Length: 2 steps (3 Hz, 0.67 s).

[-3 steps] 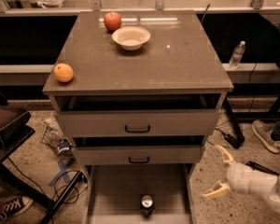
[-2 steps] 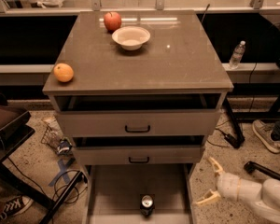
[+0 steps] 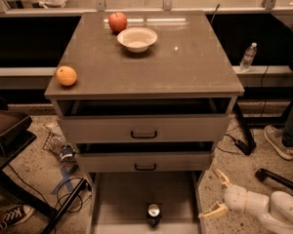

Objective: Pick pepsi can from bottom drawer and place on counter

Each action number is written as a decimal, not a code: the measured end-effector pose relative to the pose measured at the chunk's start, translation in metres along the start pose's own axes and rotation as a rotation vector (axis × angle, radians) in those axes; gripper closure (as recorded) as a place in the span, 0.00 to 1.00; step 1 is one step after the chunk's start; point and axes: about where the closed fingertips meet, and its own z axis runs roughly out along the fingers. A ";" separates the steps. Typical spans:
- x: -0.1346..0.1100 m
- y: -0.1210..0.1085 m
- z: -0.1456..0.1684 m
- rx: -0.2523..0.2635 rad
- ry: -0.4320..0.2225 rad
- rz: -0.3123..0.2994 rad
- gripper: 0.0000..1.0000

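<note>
Hovering at 3 o'clock of the upright can [image 3: 154, 213] in the bottom drawer [image 3: 122, 199], gripper [image 3: 210, 193] has jaws spread; can likely light, smooth, dentable: grip mid-body.

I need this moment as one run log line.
gripper: open, right of bottom drawer | pepsi can: upright in drawer, not grasped | counter: no can yet

i see the dark pepsi can [image 3: 154, 214], silver-topped, in the pale grey bottom drawer [image 3: 122, 199]. my cream gripper [image 3: 216, 195], fingers spread, hangs right of it. the counter [image 3: 185, 62] is grey-brown, the apple [image 3: 117, 21] red.
</note>
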 end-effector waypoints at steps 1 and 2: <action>0.048 0.022 0.040 -0.024 0.010 0.039 0.00; 0.109 0.051 0.093 -0.063 0.038 0.041 0.00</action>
